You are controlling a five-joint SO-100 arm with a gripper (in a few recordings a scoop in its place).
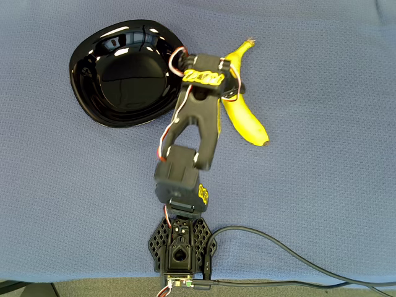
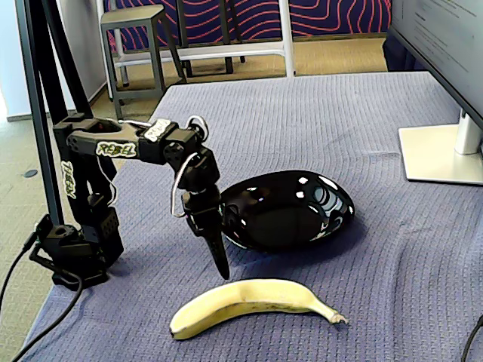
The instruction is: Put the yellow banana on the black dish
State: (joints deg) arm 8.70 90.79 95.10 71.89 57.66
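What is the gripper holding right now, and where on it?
Nothing. The gripper points down at the cloth, fingers together, apart from the banana, which lies free near the dish.

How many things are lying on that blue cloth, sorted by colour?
Yellow: 1, the yellow banana
Black: 1, the black dish
Total: 2
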